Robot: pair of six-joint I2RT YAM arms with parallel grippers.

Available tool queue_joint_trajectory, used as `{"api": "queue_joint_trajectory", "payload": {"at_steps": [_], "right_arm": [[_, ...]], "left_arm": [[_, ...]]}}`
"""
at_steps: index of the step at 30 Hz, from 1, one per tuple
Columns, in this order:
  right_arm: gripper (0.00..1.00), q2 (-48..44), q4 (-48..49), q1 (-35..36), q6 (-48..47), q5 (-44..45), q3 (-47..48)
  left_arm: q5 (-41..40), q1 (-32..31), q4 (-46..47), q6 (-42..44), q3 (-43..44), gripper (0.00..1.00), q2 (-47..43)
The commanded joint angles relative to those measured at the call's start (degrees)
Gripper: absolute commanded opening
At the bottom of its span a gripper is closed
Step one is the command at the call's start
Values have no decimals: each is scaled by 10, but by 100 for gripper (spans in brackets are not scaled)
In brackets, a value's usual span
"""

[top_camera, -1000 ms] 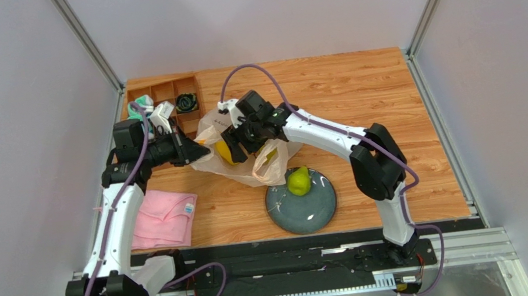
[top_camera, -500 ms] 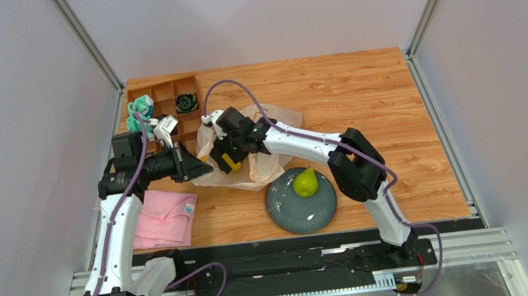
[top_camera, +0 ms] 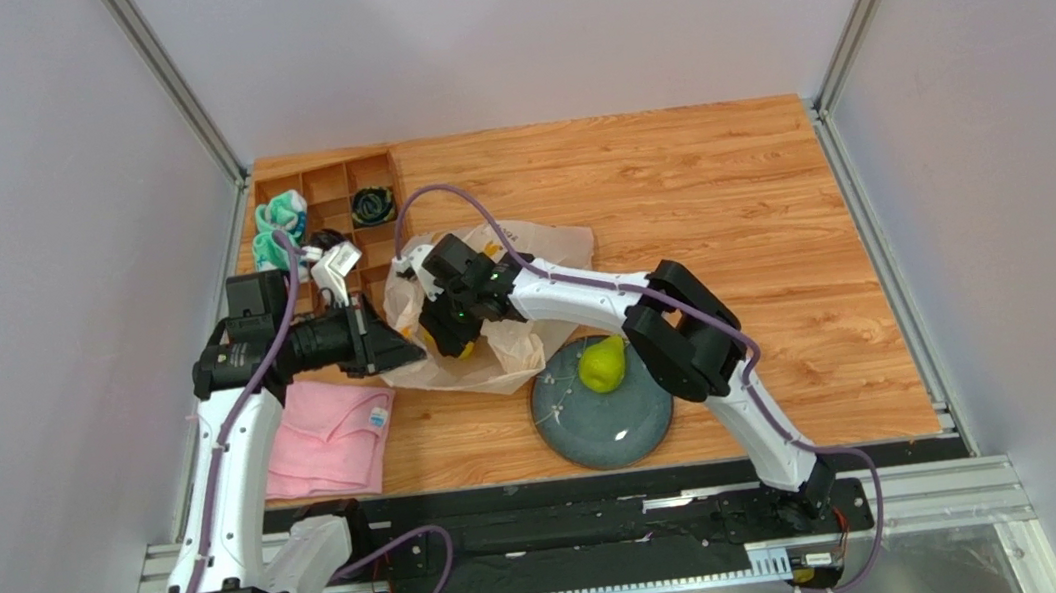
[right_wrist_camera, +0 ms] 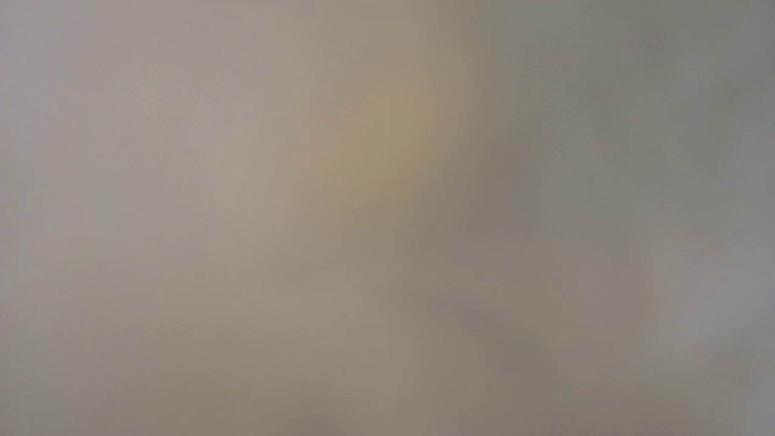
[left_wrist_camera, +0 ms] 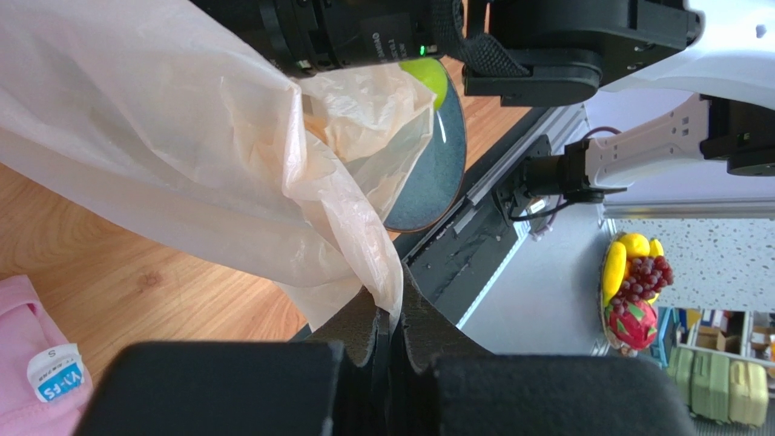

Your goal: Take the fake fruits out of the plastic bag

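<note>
The plastic bag (top_camera: 543, 245) lies crumpled at the table's left-middle. My left gripper (top_camera: 397, 346) is shut on its near-left edge, and in the left wrist view the film (left_wrist_camera: 182, 136) runs down between the closed fingers of that gripper (left_wrist_camera: 391, 318). My right gripper (top_camera: 450, 324) reaches into the bag's mouth from the right, its fingers hidden by the plastic. A bit of yellow fruit (top_camera: 456, 348) shows under its head. The right wrist view is a featureless blur of bag film. A green pear (top_camera: 600, 363) (left_wrist_camera: 427, 77) stands on the grey-blue plate (top_camera: 604, 431) (left_wrist_camera: 427, 182).
A folded pink cloth (top_camera: 332, 434) lies left of the plate, under my left arm. A wooden divider tray (top_camera: 325, 193) at the back left holds a teal sock (top_camera: 273, 240) and a black sock (top_camera: 372, 206). The black rail (top_camera: 563, 527) borders the near edge.
My right gripper has moved left and deeper into the bag's mouth, and the bag has sagged lower around it. My left gripper keeps its pinch, shifted slightly nearer.
</note>
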Motion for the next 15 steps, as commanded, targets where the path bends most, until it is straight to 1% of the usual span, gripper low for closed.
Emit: {"api": "queue_joint_trajectory", "payload": {"at_steps": [1, 3, 7, 10, 11, 13, 15], "right_arm": [[44, -29, -12, -11, -47, -53, 33], [41, -67, -44, -17, -73, -75, 35], [38, -148, -110, -34, -129, -132, 28], [38, -199, -204, -36, -191, -161, 17], [37, -211, -217, -35, -205, -156, 10], [36, -244, -235, -40, -239, -149, -18], [36, -264, -239, -45, -259, -170, -34]], "left_arm": [[0, 4, 8, 3, 28, 0, 11], [-15, 4, 38, -6, 34, 0, 18], [-47, 3, 103, -35, 63, 0, 47], [-60, 4, 152, -76, 76, 0, 79], [-59, 4, 174, -84, 78, 0, 88], [-57, 3, 190, -100, 83, 0, 110], [-56, 4, 205, -107, 87, 0, 131]]}}
